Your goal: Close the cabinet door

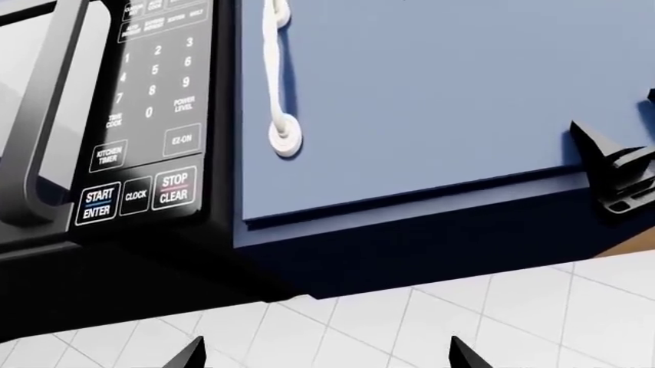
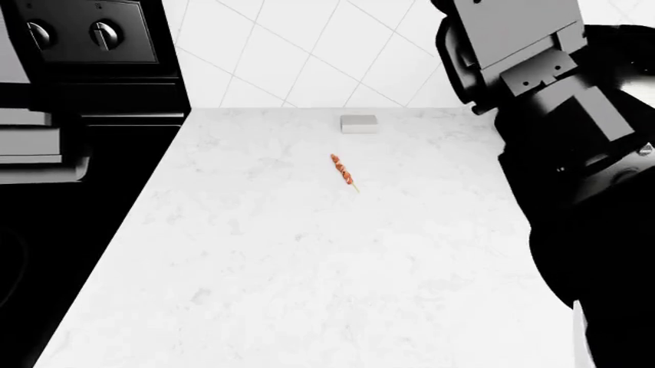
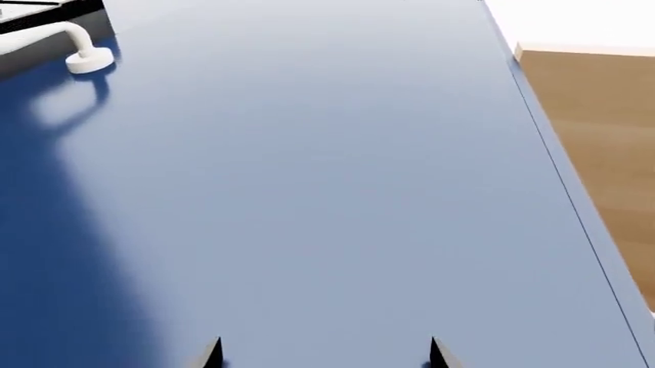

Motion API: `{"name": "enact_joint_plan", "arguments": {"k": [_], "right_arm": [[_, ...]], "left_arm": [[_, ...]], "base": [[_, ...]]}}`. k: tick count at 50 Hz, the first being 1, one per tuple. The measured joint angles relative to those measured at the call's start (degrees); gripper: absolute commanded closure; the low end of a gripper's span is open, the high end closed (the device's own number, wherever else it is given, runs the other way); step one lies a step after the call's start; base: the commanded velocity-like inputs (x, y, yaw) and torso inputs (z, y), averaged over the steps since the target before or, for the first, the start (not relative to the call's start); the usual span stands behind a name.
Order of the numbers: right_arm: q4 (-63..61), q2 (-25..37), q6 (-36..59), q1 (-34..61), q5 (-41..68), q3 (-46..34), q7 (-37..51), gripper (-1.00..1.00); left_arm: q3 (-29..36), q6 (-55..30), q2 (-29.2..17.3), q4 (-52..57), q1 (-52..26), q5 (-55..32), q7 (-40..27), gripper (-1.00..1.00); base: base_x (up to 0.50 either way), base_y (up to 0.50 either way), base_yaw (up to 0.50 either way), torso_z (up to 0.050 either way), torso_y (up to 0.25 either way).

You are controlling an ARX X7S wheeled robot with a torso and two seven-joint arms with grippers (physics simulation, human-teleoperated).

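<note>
Up at the far left of the left wrist view, a black microwave oven (image 1: 113, 115) with a white-lettered keypad fills the frame's left third, its dark bar handle running down the edge. Just beside it to the right hangs the flat blue cabinet door (image 1: 430, 92), the task's thing, filling the upper centre and right of that frame, with a white looped metal handle (image 1: 278, 84) near its left edge. Below the door runs the darker navy underside of the cabinet, and under that a white tiled wall (image 1: 430, 322). At the right edge of the door a black gripper, the right gripper (image 1: 619, 172), sits against the door's lower corner. The left gripper (image 1: 322, 354) shows only two black fingertips at the bottom edge, spread well apart with nothing between them.

Seen from the head, a black stove (image 2: 82, 84) with round knobs occupies the upper left, a white marble countertop (image 2: 307, 276) spreads across the centre with a small red skewer (image 2: 343, 170) and a grey block (image 2: 358, 123) near the wall, and a dark robot arm (image 2: 573, 138) covers the right.

Across the right wrist view the blue door fills the frame, handle at upper left, tan wood (image 3: 603, 146) at right; its two fingertips at the bottom edge stand apart, gripping nothing.
</note>
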Motion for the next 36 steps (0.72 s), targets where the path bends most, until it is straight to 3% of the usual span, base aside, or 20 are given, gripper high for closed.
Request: {"name": "enact_joint_plan", "arguments": {"k": [24,28,36], "right_arm": [[-1.80,-0.57,2.99,-2.72,-13.15,11.33,-0.99,-1.00],[-15.53,3.50,15.08,-4.73,-13.19,12.10,1.10,-1.00],[-50.99,13.41,55.33,-7.46,-6.32,16.02,8.52,-1.00]], "left_arm": [[0.16,0.62,0.29,-0.80,1.25,0.78,0.11,-1.00],[0.16,0.66,0.35,-0.89,1.42,0.89,0.08,-1.00],[0.11,0.45,0.67,-1.02,1.65,1.01,-0.12,-1.00]], "base": [[0.00,0.00,0.00,0.000,0.000],[0.01,0.00,0.00,0.000,0.000],[0.00,0.00,0.00,0.000,0.000]]}}
